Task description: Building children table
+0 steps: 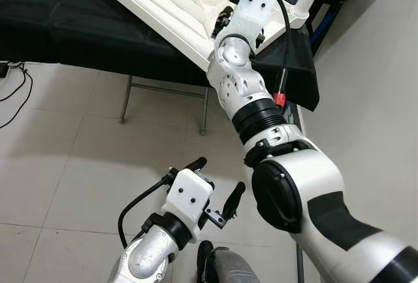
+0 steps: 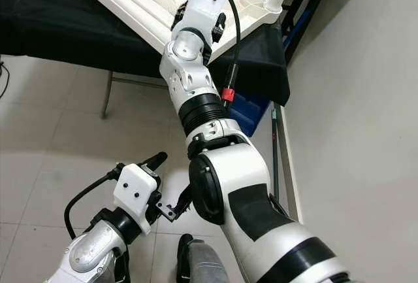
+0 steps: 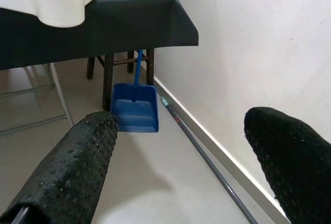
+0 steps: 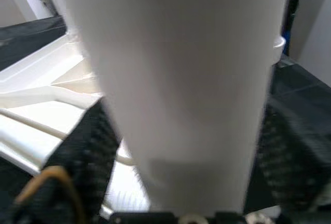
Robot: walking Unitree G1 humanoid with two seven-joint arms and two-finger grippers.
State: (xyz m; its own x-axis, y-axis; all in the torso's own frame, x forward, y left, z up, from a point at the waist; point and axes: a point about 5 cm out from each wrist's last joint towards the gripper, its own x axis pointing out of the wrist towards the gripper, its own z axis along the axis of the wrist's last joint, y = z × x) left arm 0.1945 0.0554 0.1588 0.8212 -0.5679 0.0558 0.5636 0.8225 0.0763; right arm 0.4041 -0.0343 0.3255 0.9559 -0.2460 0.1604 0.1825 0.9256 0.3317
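One white table leg (image 4: 176, 89), a smooth plain tube, sits clamped in the right tool (image 4: 181, 146), its long axis crossing the fingers. It is above the upturned white tabletop (image 1: 163, 2) near the black desk's (image 1: 59, 21) right edge. Left tool (image 1: 215, 188) hangs apart over the floor.

A black cloth (image 1: 59, 21) covers a folding table; its thin metal legs (image 1: 124, 100) stand on the pale tiled floor (image 1: 65, 165); a blue dustpan (image 3: 135, 107) leans under the cloth's corner, near the white wall (image 3: 248, 38); a long grey pole (image 3: 207, 157) lies along the wall's foot; black cables (image 1: 16, 93) trail on the floor.
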